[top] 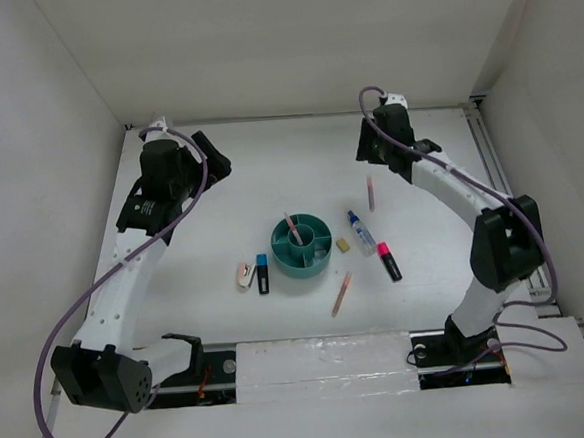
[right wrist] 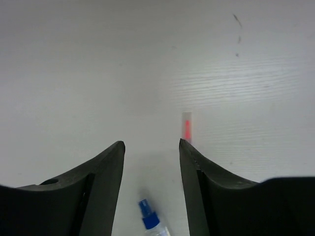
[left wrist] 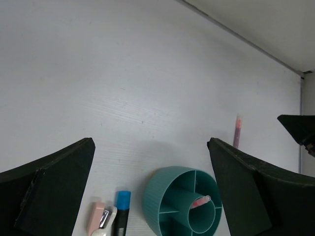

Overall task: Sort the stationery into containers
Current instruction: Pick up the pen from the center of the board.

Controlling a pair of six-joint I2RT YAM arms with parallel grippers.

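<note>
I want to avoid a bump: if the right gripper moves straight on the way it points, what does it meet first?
Probably the bare table ahead of the open right gripper. The pinkish pencil lies just beside one fingertip and might be brushed; depth is unclear.

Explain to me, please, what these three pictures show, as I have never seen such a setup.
These are two robot arms bolted to a white table. The overhead picture looks down from behind them; the other two come from cameras on the wrists, so the dark shapes there are each gripper's own fingers. The left gripper and the right gripper are both open and hold nothing. On the table stands a round teal organizer with one pencil in its middle cup. Around it lie a far pencil, a near pencil, a blue-capped bottle, a pink-capped marker, a blue-capped marker, a tan eraser and a small white-pink piece.
</note>
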